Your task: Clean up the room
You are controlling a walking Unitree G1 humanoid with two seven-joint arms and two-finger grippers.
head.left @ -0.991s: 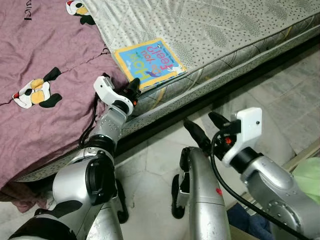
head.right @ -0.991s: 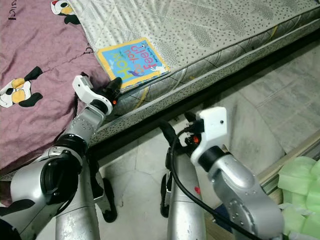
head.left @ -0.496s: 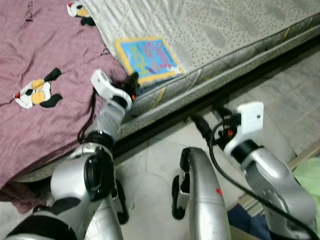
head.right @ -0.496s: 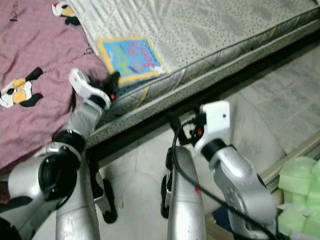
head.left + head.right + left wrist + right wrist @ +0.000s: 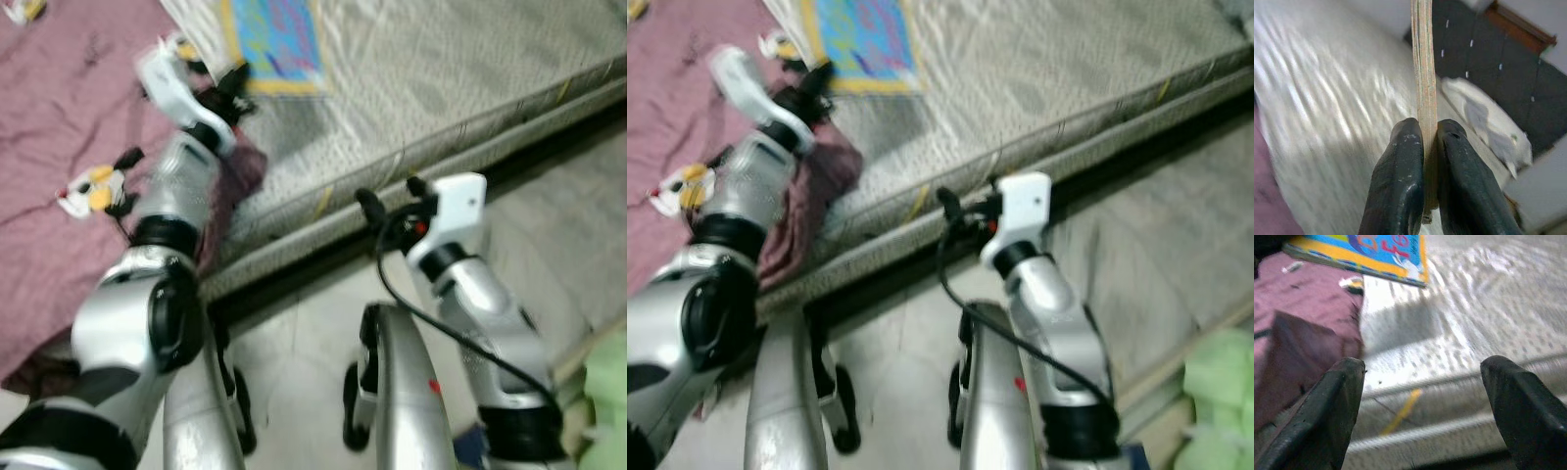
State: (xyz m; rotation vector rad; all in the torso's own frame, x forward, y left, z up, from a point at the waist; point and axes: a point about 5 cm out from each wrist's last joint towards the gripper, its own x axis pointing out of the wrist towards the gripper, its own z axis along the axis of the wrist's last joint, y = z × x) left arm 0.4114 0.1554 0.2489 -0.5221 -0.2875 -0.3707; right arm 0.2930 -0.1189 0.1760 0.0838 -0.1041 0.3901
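On the far left, my left gripper [image 5: 1423, 147] pinches the near edge of the picture book [image 5: 271, 44], which is lifted off the bare mattress [image 5: 460, 78] beside the purple blanket [image 5: 59, 127]. The book looks to be stiff, light board, so I judge an edge grip sound, though its glossy cover may slip. Right, my right gripper [image 5: 1425, 396] hangs spread wide before the mattress side.

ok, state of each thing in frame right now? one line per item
book: lifted off the mattress by its edge, pinched in the left gripper
left gripper: shut on the book's edge
right gripper: open, holding nothing, low by the mattress side
blanket: spread on the bed, rumpled at its edge
mattress: bare where uncovered
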